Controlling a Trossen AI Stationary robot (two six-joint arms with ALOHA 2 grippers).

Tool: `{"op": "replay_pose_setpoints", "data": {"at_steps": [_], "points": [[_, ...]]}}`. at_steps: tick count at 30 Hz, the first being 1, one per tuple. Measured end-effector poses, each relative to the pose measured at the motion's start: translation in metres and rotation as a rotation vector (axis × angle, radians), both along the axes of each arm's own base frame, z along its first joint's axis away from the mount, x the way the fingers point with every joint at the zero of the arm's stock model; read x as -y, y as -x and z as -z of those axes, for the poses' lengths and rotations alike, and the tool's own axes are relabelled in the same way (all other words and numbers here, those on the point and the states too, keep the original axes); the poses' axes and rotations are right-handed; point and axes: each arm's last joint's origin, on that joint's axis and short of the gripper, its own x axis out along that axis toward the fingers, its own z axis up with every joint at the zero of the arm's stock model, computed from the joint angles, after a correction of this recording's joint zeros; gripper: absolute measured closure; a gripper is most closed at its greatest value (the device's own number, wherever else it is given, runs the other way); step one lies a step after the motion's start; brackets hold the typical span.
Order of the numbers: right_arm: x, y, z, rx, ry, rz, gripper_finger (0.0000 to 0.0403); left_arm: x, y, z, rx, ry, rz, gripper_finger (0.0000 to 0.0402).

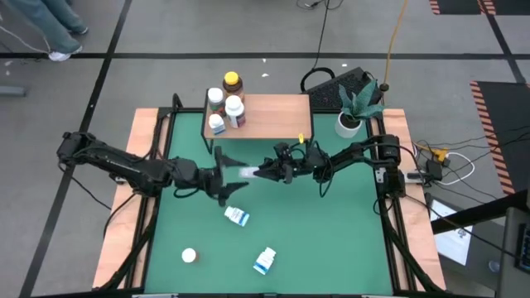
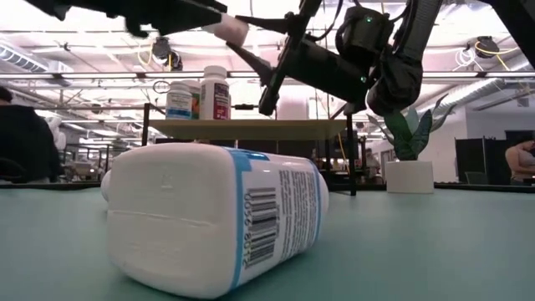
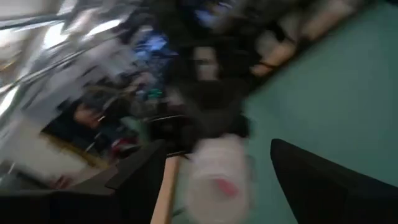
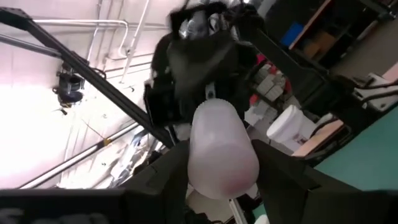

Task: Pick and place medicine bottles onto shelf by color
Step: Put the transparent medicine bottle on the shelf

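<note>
A white medicine bottle point(image 1: 247, 172) hangs in the air over the middle of the green table, between my two grippers. My right gripper point(image 1: 263, 172) comes from the table's right and is shut on it; it also shows in the right wrist view point(image 4: 221, 180). My left gripper point(image 1: 234, 175) comes from the left and is open, with a finger on either side of the bottle's other end point(image 3: 217, 174); I see no touch. The shelf point(image 1: 269, 116) stands at the far side with several bottles on its left part, among them an amber one point(image 1: 233, 81). My right gripper pinches the white bottle's sides point(image 4: 199, 168) between its two fingers, at the end nearer the table's right. The fingers come level from the table's right and lie along the bottle. The bottle is lifted clear of the table, lying about level, its free end pointing toward my left gripper.
Three bottles lie on the green mat near the front: a blue-labelled one point(image 1: 237, 216), a small white one point(image 1: 190, 256) and another blue-labelled one point(image 1: 265, 261); one fills the low view point(image 2: 217, 217). A plant in a white pot point(image 1: 349, 124) stands right of the shelf.
</note>
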Motion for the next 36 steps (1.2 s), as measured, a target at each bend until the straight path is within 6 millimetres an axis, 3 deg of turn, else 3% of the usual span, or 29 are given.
{"op": "replay_pose_setpoints", "data": {"at_steps": [5,10,21,24,28,36], "points": [[-0.001,0.000,0.000,-0.003,-0.001,-0.030,0.0245,0.011,-0.002,-0.013,-0.077,-0.131,0.093,0.0138],[-0.004,0.002,-0.007,0.020,0.019,-0.052,0.0245,0.012,-0.004,-0.031,-0.006,-0.095,0.058,0.0145],[-0.027,0.019,-0.047,0.337,0.585,0.015,0.0245,0.000,-0.005,-0.040,0.126,0.203,-0.160,0.0146],[-0.030,0.031,-0.047,0.370,0.781,0.144,0.0245,-0.003,-0.005,-0.044,0.197,0.420,-0.166,0.0146],[-0.037,0.046,-0.047,0.238,1.046,0.455,0.0245,-0.017,-0.010,-0.040,0.261,0.766,-0.235,0.0146],[-0.064,0.056,-0.048,-0.057,1.485,0.858,0.0245,-0.027,-0.042,-0.013,0.222,0.894,-0.180,0.0146]]}}
